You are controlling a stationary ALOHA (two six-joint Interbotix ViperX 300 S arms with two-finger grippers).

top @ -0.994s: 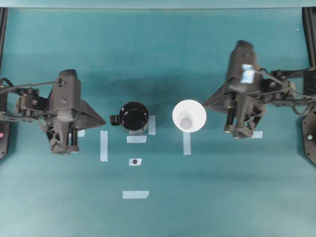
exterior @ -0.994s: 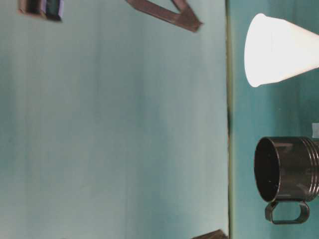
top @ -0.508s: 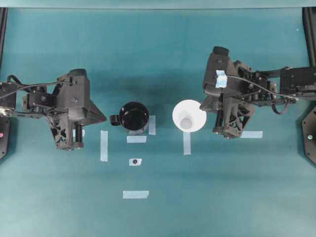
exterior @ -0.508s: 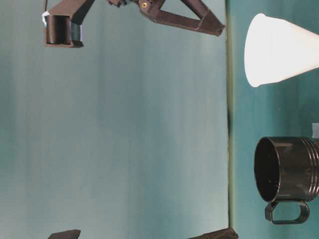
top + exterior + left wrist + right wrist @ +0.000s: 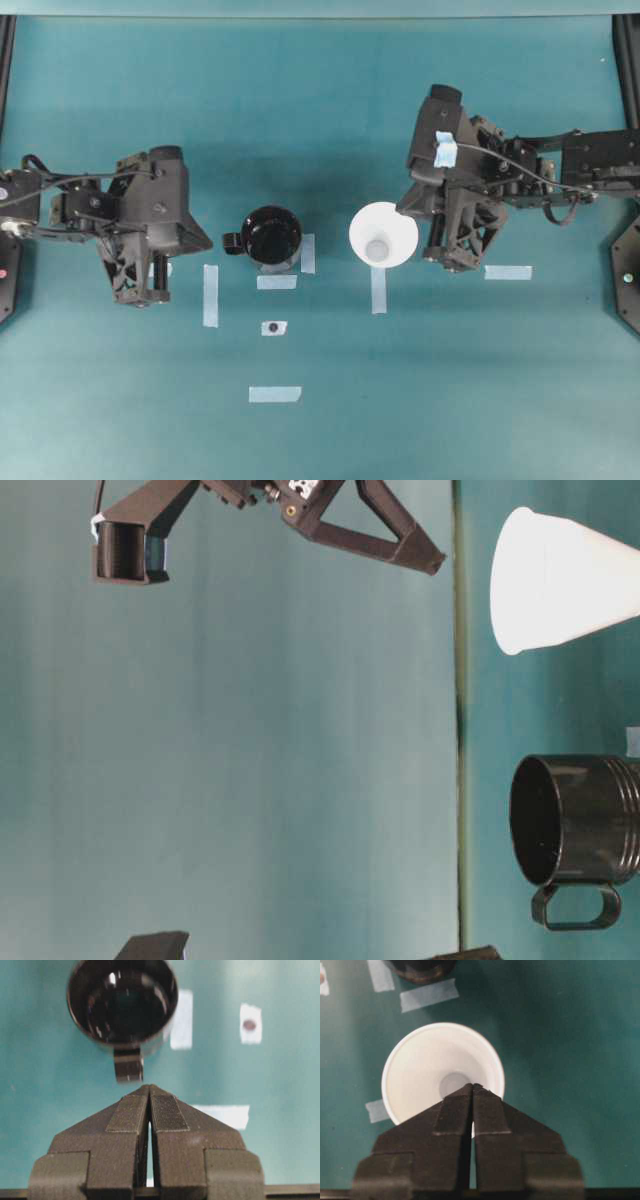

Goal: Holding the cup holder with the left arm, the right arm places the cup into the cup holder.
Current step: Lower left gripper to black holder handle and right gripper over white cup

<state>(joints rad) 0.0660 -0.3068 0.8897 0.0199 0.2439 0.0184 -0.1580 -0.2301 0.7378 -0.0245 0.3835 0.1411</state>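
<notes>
The glossy black cup holder [image 5: 271, 235] stands upright on the teal table, its stubby handle [image 5: 232, 243] pointing left. The white cup [image 5: 383, 235] stands upright to its right, apart from it. My left gripper [image 5: 207, 240] is shut and empty, hovering just left of the handle; in the left wrist view its tips [image 5: 150, 1087] sit just short of the handle [image 5: 128, 1065]. My right gripper [image 5: 402, 212], on the blue-taped arm, is shut and empty above the cup's right rim; in the right wrist view its tips [image 5: 472, 1086] overlap the cup [image 5: 427, 1067].
Several pale tape strips [image 5: 378, 290] lie on the table, such as those beside the holder [image 5: 210, 295], under the cup and at the right [image 5: 508, 272]. A small tape patch with a dark dot [image 5: 273, 327] lies below the holder.
My right arm has moved left and now reaches the cup's right rim. My left arm has barely moved, still just left of the holder's handle. Cup and holder have not moved.
</notes>
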